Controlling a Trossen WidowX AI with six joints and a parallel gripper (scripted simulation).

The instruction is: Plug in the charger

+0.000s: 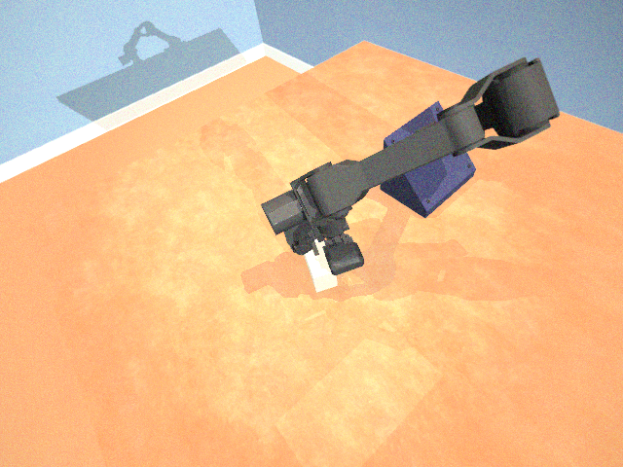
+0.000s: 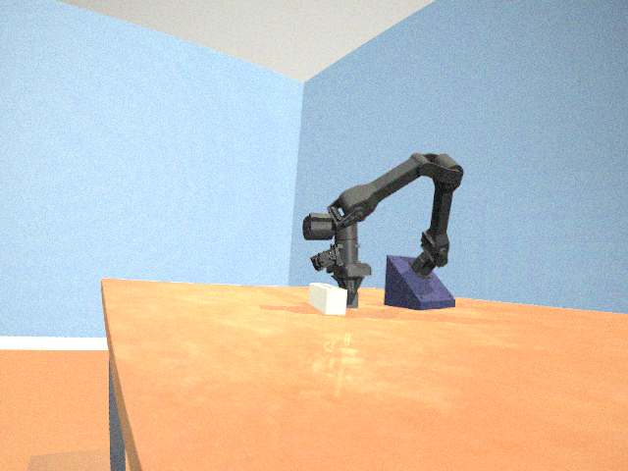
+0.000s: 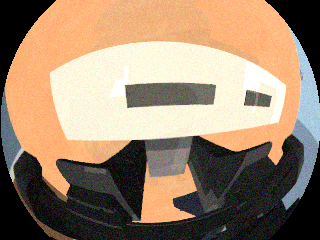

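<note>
Charger [image 2: 353,300] [image 3: 167,159] in end effector [image 1: 318,245] [image 2: 351,293] [image 3: 163,134] (strip [image 1: 324,283] [image 2: 327,299] [image 3: 170,121] edge near).

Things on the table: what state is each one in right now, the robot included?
End effector: pointing down, closed on the charger.
Gray charger: held between the fingers, right beside the power strip; prongs not visible, so whether they are plugged in can't be told.
White power strip: lying on the table, its dark slots facing up.
Arm: bent, reaching down.
Blue base: standing on the table.
</note>
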